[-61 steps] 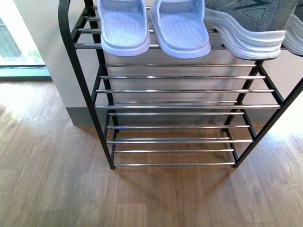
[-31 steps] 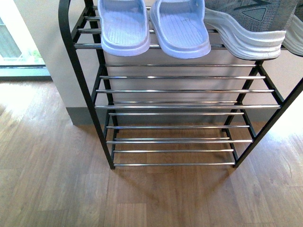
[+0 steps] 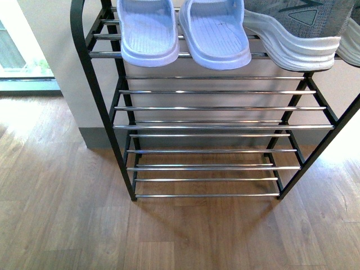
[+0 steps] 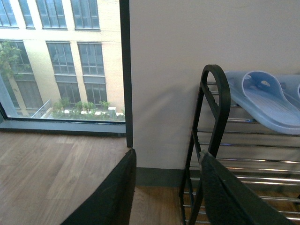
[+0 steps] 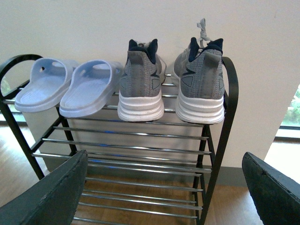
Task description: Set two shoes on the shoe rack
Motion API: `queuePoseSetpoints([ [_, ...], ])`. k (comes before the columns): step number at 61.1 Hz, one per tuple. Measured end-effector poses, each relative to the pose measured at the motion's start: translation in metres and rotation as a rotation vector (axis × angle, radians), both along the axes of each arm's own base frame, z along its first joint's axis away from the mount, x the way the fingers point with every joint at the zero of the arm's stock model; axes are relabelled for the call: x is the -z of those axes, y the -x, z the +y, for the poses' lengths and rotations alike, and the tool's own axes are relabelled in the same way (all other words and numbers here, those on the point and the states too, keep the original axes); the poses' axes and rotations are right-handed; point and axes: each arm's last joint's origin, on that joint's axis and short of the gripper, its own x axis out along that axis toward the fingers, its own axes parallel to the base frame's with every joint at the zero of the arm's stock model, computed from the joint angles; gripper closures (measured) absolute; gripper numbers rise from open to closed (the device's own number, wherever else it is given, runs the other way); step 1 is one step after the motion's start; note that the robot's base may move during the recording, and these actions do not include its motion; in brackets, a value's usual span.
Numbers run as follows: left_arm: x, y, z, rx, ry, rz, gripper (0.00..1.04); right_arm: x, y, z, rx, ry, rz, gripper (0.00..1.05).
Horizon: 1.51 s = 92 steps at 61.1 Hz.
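Sneakers (image 5: 168, 79) and slippers (image 5: 68, 86) sit heels-out, side by side on shoe rack (image 5: 140, 140) top shelf, task looks done. Both grippers' jaws spread, empty, clear of rack.

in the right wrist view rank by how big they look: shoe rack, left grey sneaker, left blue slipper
1. The shoe rack, by far the largest, spanning nearly the whole frame.
2. The left grey sneaker.
3. The left blue slipper.
The two shoes look close in size, seen heel-on on the same shelf, so their order is unsure.
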Motion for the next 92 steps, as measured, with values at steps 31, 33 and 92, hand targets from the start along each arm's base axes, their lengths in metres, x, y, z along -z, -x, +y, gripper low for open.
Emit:
queuePoseSetpoints([
  [31,0.0,0.0,0.0,0.0,-0.002,0.0,0.09,0.0,0.0,0.0,0.0,0.0,0.0,0.09],
  [33,0.0,0.0,0.0,0.0,-0.002,0.0,0.09,0.0,0.0,0.0,0.0,0.0,0.0,0.09],
  [92,0.0,0.0,0.0,0.0,-0.002,0.0,0.09,-0.0001,0.0001,0.0,0.0,0.0,-0.002,0.09],
])
